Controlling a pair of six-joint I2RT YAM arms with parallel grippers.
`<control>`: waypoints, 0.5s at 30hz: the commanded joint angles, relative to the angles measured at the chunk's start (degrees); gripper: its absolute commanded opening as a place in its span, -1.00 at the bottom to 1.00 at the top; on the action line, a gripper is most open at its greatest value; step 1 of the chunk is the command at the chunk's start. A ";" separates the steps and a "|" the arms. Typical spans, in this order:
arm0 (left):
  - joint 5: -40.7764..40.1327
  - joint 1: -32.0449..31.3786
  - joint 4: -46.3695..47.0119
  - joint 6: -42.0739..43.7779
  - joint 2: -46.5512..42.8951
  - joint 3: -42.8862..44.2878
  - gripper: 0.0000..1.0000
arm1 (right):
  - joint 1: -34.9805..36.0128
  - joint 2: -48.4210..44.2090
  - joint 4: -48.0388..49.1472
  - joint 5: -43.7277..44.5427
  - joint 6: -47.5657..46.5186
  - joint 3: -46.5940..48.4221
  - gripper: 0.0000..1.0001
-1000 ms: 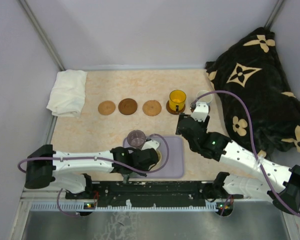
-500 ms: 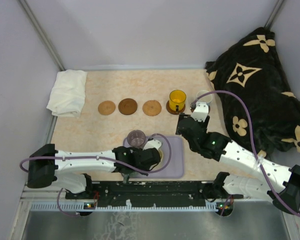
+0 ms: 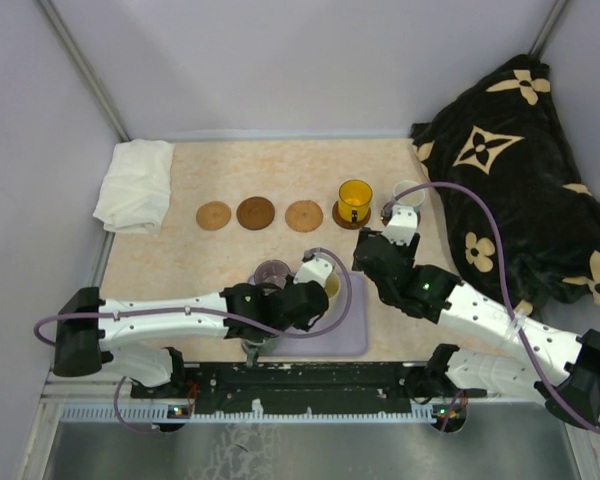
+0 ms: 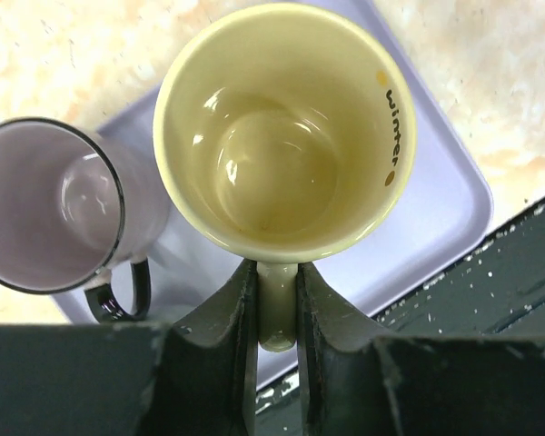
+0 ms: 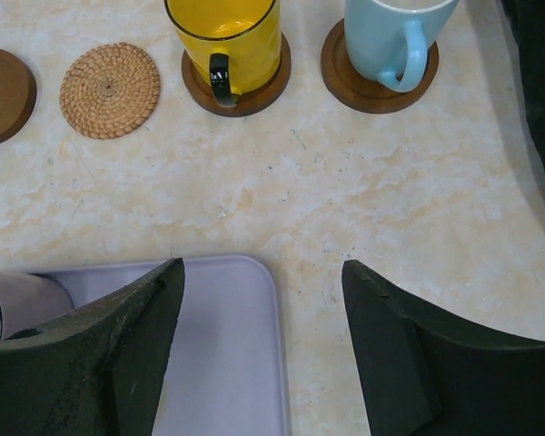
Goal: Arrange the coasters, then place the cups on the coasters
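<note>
My left gripper (image 4: pixel 277 304) is shut on the handle of the cream cup (image 4: pixel 286 136), which hangs upright over the lavender tray (image 4: pixel 445 200). Beside it the purple-grey cup (image 4: pixel 50 204) stands on the tray's left end. From above, the cream cup (image 3: pixel 327 289) is at the left gripper (image 3: pixel 318 296). Three bare coasters (image 3: pixel 214 215) (image 3: pixel 256 212) (image 3: pixel 304 216) lie in a row. The yellow cup (image 5: pixel 225 36) and the light blue cup (image 5: pixel 391 36) each sit on a dark coaster. My right gripper (image 5: pixel 263 272) hangs open and empty over the tray's far right corner.
A folded white cloth (image 3: pixel 135 185) lies at the far left of the table. A dark flowered blanket (image 3: pixel 520 160) fills the far right side. The woven coaster (image 5: pixel 109 89) sits just left of the yellow cup.
The left arm has lifted the cream cup and carried it toward the far right over the tray. The right arm has not moved.
</note>
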 commanded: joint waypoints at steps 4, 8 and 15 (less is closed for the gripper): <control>-12.18 -0.18 8.10 2.95 -3.30 2.25 -1.00 | 0.21 -0.41 1.56 2.51 1.24 -0.71 0.41; -19.27 1.05 12.54 4.77 -3.73 1.70 -1.00 | 0.21 0.05 1.90 2.44 1.11 -1.03 0.41; -19.49 11.70 17.21 6.73 -0.15 5.49 -1.00 | 0.23 0.27 2.57 3.44 -0.37 -1.61 0.41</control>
